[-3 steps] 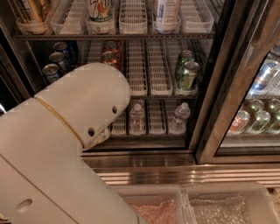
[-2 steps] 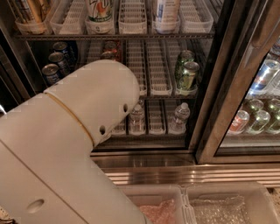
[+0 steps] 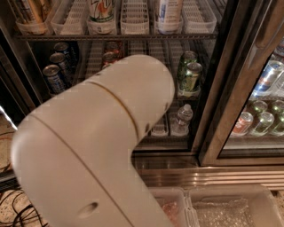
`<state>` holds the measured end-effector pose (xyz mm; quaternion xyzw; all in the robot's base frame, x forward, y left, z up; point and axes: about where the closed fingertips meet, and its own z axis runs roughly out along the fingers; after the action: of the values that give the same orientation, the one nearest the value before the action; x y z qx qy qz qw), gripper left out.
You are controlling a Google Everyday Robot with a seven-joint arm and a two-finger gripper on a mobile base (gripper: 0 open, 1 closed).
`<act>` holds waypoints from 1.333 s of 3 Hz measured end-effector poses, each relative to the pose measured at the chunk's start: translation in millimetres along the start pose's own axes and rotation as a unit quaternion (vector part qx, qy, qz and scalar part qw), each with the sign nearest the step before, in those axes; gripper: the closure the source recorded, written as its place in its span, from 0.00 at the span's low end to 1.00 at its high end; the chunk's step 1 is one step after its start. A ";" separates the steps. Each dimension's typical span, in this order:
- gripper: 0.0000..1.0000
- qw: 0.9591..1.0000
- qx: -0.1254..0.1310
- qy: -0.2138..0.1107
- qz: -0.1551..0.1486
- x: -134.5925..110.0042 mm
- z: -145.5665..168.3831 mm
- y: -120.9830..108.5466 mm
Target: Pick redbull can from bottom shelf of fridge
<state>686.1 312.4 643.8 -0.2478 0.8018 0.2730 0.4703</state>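
- cannot see the gripper: hidden behind the big white arm (image 3: 102, 146), which fills the left and middle of the view in front of the fridge (image 3: 219, 102). cannot tell if wide, narrow or holding something.
- cannot see the redbull can either. probably behind the arm, on the covered left part of the bottom shelf (image 3: 175, 135), so close to the hidden gripper, but only a guess.
- risk: working blind. with the target covered, could close beside the can, knock it over or push it deeper into its lane.
- risk: could bump the water bottle (image 3: 182, 117), standing on the bottom shelf just right of the arm. tall and light, so likely to tip from a small touch.
- risk: could take the wrong can. the blue-and-silver cans (image 3: 55, 77) up and left of the arm look similar, but stand one rack higher, not on the bottom shelf.
- risk: little room under the rack above. lifting too straight could hit the can top against the wire and loosen the hold.
- counted on the bottom shelf: one water bottle, nothing else in sight.
- counted one rack higher: three blue-and-silver cans up and left of the arm, two green cans (image 3: 191, 73) up and right of it, and about two reddish cans (image 3: 110, 56) just above it, partly covered, so not sure.
- counted on the highest rack in view: one green-label bottle (image 3: 101, 9), one white bottle (image 3: 167, 9) and some gold-coloured cans at the far left.
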 end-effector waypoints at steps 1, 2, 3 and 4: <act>1.00 0.998 -0.046 0.014 0.030 3.5 -14.7 23.5; 1.00 0.998 -0.058 0.018 0.035 6.9 -15.8 31.0; 1.00 0.998 -0.057 0.018 0.035 6.9 -15.9 30.6; 1.00 0.995 -0.053 0.043 0.075 25.7 -42.9 39.8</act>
<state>622.3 309.0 646.6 -0.2224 0.8220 0.3386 0.4002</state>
